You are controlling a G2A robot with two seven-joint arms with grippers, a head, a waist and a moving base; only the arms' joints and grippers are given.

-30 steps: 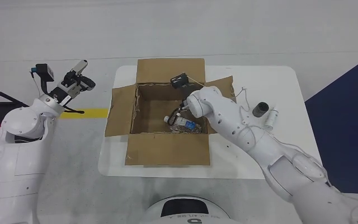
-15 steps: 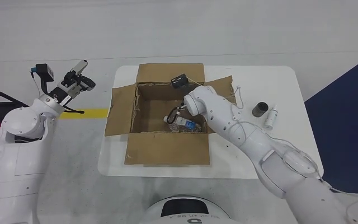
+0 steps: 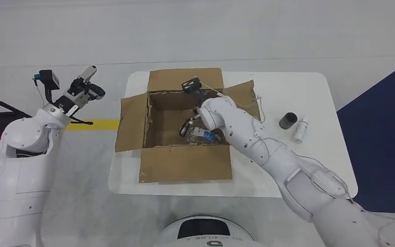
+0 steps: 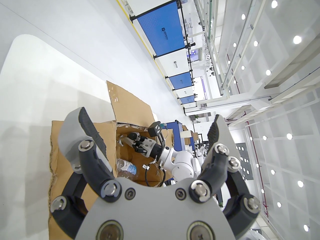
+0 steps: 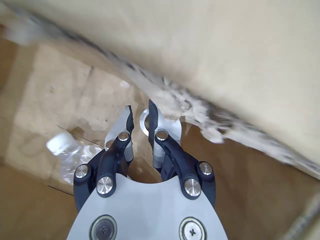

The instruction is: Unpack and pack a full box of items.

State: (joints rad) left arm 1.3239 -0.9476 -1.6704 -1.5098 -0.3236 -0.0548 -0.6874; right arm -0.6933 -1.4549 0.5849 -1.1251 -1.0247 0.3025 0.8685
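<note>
A white table [image 3: 290,92] is standing on a pale floor [image 3: 247,31] crossed by a yellow line [image 3: 99,125]. In the left wrist view, blue panels [image 4: 162,29] and rows of ceiling lights [image 4: 297,39] are lining a large hall behind. An open cardboard box [image 3: 185,165] is sitting toward the table's left side, flaps spread outward. A dark cylinder [image 3: 287,120] and a small white bottle [image 3: 299,131] are resting just beside each other, well to the box's right. Seen from above, the right arm [image 3: 259,142] is covering the right part of the box's interior. A clear plastic bottle [image 3: 207,138] is lying on the box floor and showing only in part beneath the arm. The right end effector [image 5: 140,113] is hanging inside the box near the bottle but apart from it. Its fingers are drawn narrow on a silvery ring-ended piece [image 5: 144,123], too small to identify. The left end effector [image 4: 150,118] is hovering off the table's left edge, above the floor, fingers spread wide.
</note>
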